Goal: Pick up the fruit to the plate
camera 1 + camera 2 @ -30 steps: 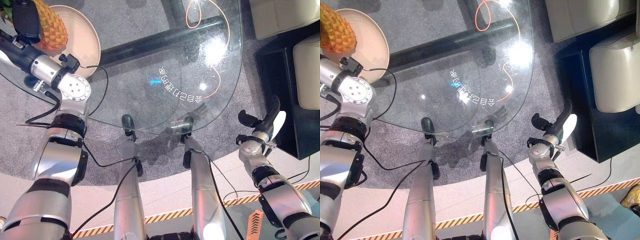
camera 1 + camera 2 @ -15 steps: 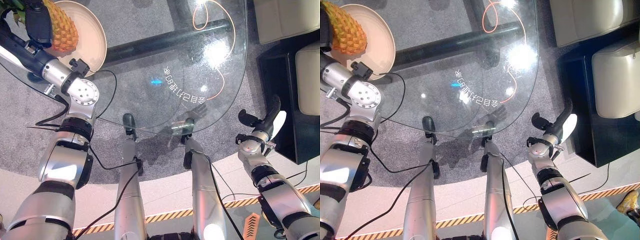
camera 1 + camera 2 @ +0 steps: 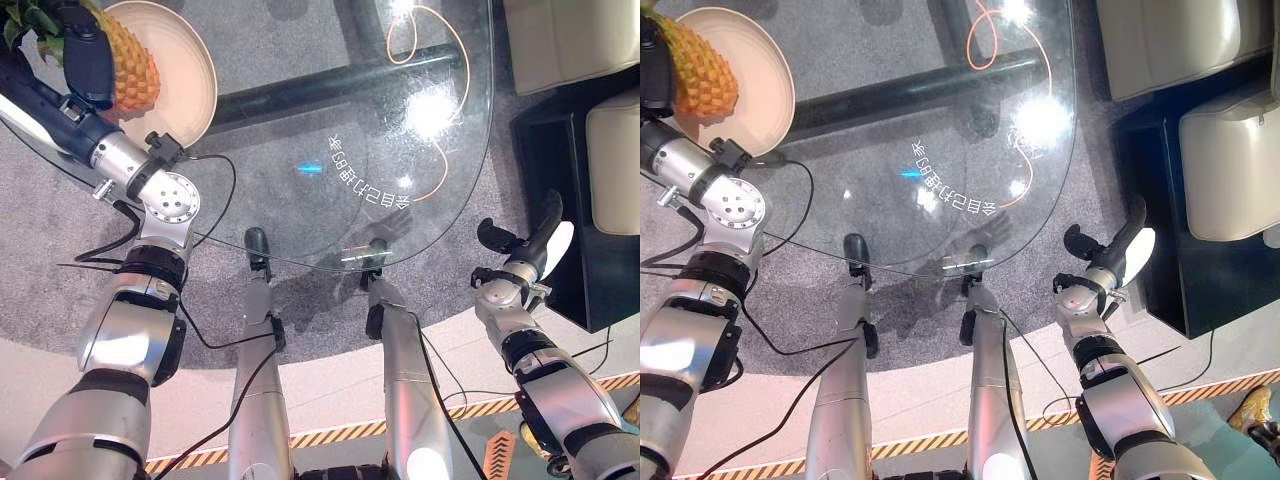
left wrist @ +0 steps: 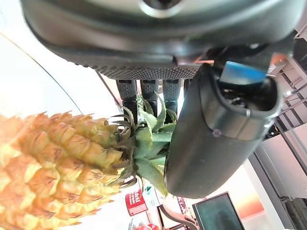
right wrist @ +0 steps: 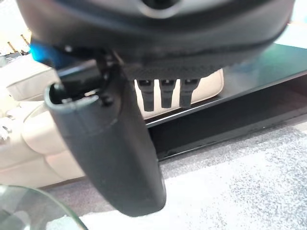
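Observation:
A pineapple (image 3: 132, 70) with orange-yellow skin and green leaves hangs over the cream plate (image 3: 190, 70) at the glass table's far left. My left hand (image 3: 88, 62) is shut on it near the crown, and in the left wrist view its fingers (image 4: 153, 91) and thumb curl round the leaves of the pineapple (image 4: 57, 167). I cannot tell whether the fruit touches the plate. My right hand (image 3: 530, 240) hangs low at the right, off the table, fingers relaxed and holding nothing.
The round glass table (image 3: 400, 120) has a dark tube frame under it and an orange cable (image 3: 440, 150) lying on it. A black low table (image 3: 560, 200) and cream sofa cushions (image 3: 1220, 170) stand to the right. Grey carpet lies below.
The camera has shifted a little. My left hand has carried the pineapple slightly further over the plate. The right hand has not moved.

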`<state>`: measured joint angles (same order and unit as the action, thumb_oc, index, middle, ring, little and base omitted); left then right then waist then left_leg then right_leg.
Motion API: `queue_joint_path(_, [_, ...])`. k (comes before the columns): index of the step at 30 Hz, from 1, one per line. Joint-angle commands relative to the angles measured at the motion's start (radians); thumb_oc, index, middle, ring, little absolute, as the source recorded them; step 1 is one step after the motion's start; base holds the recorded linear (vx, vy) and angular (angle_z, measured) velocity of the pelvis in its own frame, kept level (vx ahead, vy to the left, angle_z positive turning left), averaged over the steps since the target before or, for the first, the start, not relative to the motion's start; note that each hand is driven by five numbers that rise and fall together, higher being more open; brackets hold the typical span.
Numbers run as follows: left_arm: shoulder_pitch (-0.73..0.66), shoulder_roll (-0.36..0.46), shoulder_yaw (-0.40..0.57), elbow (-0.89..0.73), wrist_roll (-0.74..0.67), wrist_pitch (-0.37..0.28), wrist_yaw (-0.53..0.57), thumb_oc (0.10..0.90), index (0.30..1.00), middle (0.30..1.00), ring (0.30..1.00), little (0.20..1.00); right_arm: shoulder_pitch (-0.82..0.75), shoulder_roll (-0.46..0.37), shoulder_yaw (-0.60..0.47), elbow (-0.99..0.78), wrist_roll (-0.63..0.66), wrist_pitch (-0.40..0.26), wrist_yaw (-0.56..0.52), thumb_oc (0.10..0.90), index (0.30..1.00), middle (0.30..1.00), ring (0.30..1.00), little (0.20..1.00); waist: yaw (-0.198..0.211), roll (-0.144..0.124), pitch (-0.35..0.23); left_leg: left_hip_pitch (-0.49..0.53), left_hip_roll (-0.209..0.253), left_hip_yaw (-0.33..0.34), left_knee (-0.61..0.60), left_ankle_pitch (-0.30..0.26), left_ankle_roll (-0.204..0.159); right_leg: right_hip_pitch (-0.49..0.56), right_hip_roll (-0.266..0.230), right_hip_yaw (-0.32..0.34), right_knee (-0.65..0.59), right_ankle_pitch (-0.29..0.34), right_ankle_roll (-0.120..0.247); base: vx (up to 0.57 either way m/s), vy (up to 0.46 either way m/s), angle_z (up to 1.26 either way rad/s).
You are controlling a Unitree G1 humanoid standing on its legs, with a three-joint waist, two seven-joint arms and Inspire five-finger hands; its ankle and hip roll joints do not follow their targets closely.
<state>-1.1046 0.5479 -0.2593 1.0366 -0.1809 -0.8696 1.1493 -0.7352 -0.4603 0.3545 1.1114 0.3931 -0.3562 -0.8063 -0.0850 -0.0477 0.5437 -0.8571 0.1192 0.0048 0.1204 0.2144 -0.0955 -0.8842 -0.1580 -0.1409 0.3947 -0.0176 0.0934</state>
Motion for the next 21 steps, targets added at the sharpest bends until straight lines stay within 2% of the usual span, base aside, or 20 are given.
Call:
queue_joint_path(1, [-0.082,0.052,0.039,-0.050,0.078,-0.104,0.007,0.462,0.611,0.611,0.611,0.562,0.008,0.001,-0.050,0.007,0.004,-0.031,-0.084,0.800,0.900,0.900,0.900,0.900,0.035,-0.062,-0.024,0.012,-0.037,0.033,0.187,-0.232,0.017,0.048,0.072,0.008,-0.056,0.002,0.021,0.00,0.000,0.00])
queue_joint_path(5, [-0.083,0.046,0.029,-0.053,0.097,-0.104,0.015,0.476,0.622,0.622,0.622,0.576,0.011,0.003,-0.049,0.012,0.000,-0.038,-0.085,0.800,0.900,0.900,0.900,0.900,0.034,-0.062,-0.024,0.009,-0.037,0.032,0.191,-0.235,0.017,0.043,0.073,0.009,-0.050,-0.001,0.021,0.00,0.000,0.00])
queue_joint_path(8, [-0.082,0.046,0.024,-0.055,0.099,-0.104,0.009,0.583,0.714,0.714,0.714,0.683,0.008,0.001,-0.051,0.015,-0.002,-0.042,-0.086,0.800,0.900,0.900,0.900,0.900,0.035,-0.063,-0.024,0.007,-0.036,0.031,0.193,-0.236,0.016,0.042,0.072,0.007,-0.050,-0.001,0.021,0.00,0.000,0.00])
queue_joint_path(17, [-0.071,0.037,0.015,-0.070,0.111,-0.106,0.001,0.627,0.752,0.752,0.752,0.727,0.014,0.002,-0.053,0.010,0.003,-0.039,-0.089,0.800,0.900,0.900,0.900,0.900,0.036,-0.068,-0.024,-0.002,-0.036,0.029,0.205,-0.241,0.016,0.038,0.073,0.005,-0.042,-0.003,0.022,0.00,-0.004,0.02])
queue_joint_path(21, [-0.065,0.027,0.011,-0.078,0.122,-0.102,-0.006,0.687,0.804,0.804,0.804,0.787,0.013,0.005,-0.051,-0.001,-0.002,-0.034,-0.095,0.800,0.900,0.900,0.900,0.900,0.035,-0.068,-0.024,-0.006,-0.038,0.027,0.210,-0.242,0.016,0.034,0.072,0.007,-0.041,-0.001,0.022,0.00,0.000,0.00])
